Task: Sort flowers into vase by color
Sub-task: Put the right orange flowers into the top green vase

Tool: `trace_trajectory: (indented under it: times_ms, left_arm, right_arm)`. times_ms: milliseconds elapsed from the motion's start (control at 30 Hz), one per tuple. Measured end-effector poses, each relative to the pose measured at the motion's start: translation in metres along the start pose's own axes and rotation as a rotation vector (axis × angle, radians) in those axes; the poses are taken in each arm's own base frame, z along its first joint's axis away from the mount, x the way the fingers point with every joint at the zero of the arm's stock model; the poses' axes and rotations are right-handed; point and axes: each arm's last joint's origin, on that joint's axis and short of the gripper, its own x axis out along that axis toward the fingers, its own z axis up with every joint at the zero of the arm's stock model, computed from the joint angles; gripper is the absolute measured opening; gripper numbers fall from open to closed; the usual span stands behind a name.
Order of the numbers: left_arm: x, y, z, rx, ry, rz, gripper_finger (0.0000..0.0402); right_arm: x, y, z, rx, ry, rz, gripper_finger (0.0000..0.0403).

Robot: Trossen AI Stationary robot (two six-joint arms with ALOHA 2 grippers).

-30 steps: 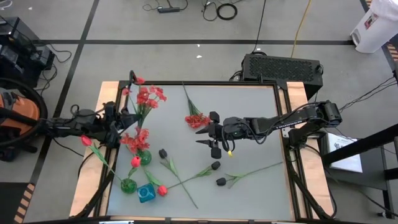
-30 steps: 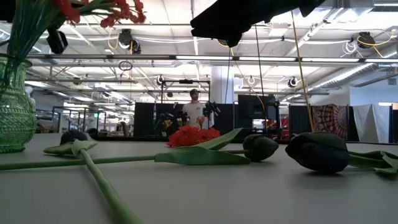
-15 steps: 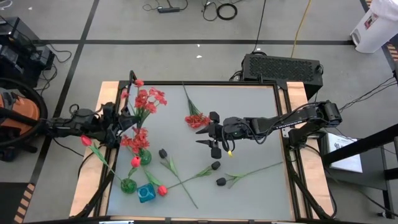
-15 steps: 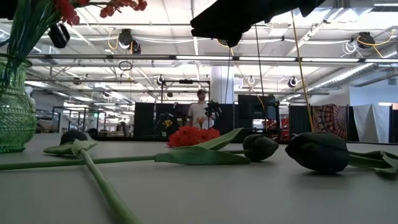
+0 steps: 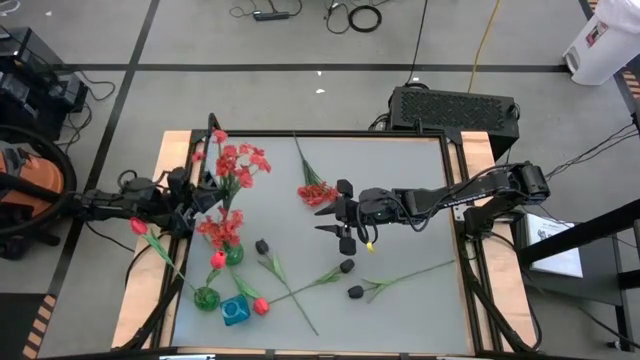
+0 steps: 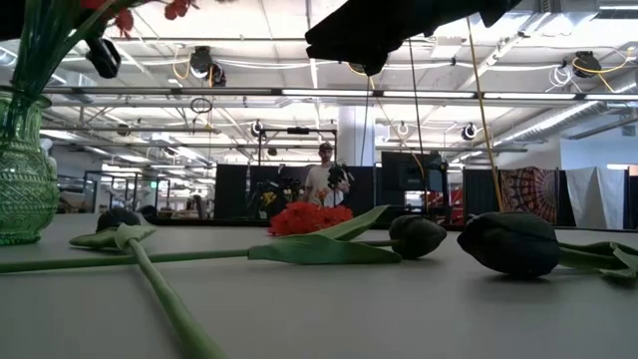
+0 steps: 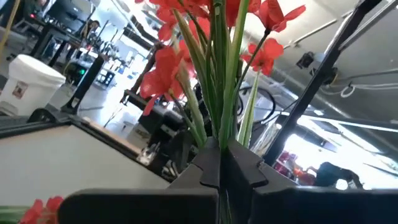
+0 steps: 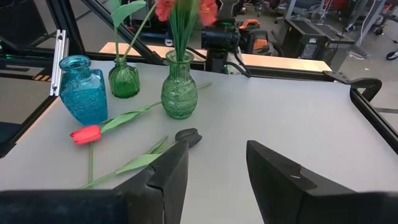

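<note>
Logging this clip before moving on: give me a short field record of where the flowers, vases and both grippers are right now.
left gripper: shut on stems of a frilly red bunch, held above the table's left side
right gripper: open, empty, mid-table beside a loose red cluster
textured green vase: upright, holds red blooms
small green vase: upright, holds a stem
blue vase: upright, looks empty
red tulip: lying on the table near the blue vase
black buds: several lying loose on the table
</note>
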Motion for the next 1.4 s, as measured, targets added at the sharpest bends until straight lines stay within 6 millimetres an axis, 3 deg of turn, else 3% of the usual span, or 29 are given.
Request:
trace_trajectory:
  times_ms: [900, 1400]
  left_arm:
    - [-0.0014, -0.0073, -0.0064, 0.135, 0.151, -0.297, 0.0007]
    - [-0.0020, -0.0072, -0.0092, 0.142, 0.194, -0.331, 0.0059]
  right_arm:
    - [0.0000, -0.0001, 0.0000, 0.027, 0.000, 0.000, 0.0155]
    - [-0.0001, 0.0000, 0.0009, 0.027, -0.009, 0.000, 0.0155]
